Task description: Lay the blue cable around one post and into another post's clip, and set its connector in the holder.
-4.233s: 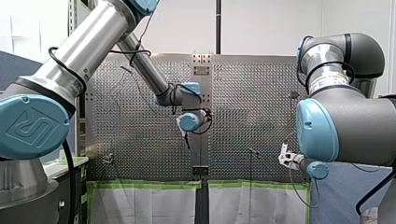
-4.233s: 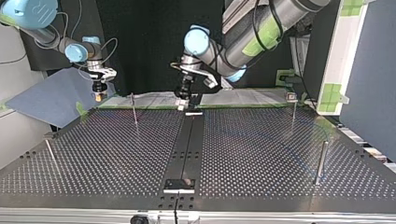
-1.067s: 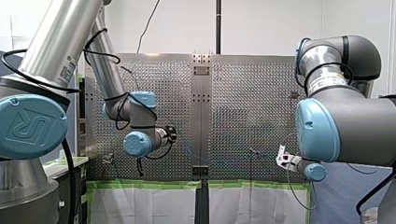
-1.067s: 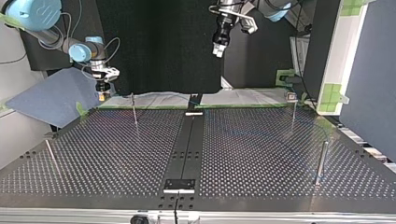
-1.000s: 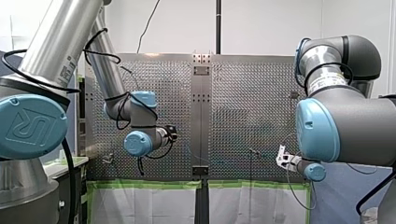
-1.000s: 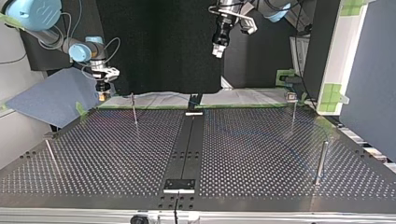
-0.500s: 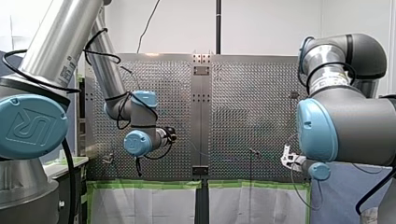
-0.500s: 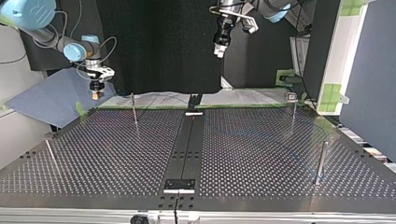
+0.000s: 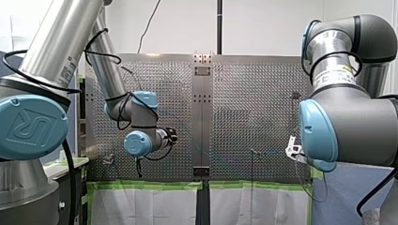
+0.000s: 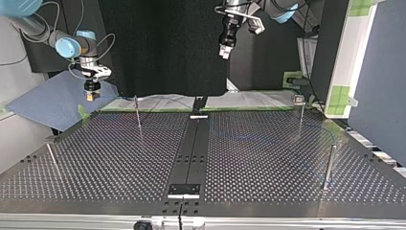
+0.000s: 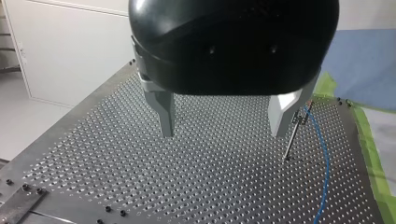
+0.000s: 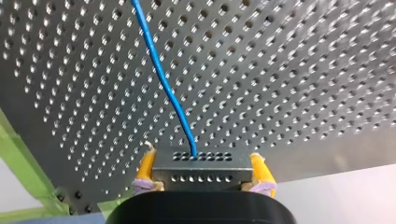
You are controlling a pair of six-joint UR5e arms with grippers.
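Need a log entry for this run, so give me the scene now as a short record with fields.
left tool: open, holding nothing, raised above the perforated metal table
right tool: shut on the grey perforated connector block
blue cable: leaves the connector block and runs over the table
thin metal post: ahead of the left tool, with the blue cable passing beside it; whether the cable sits in its clip cannot be told
task state: connector block not yet in a holder
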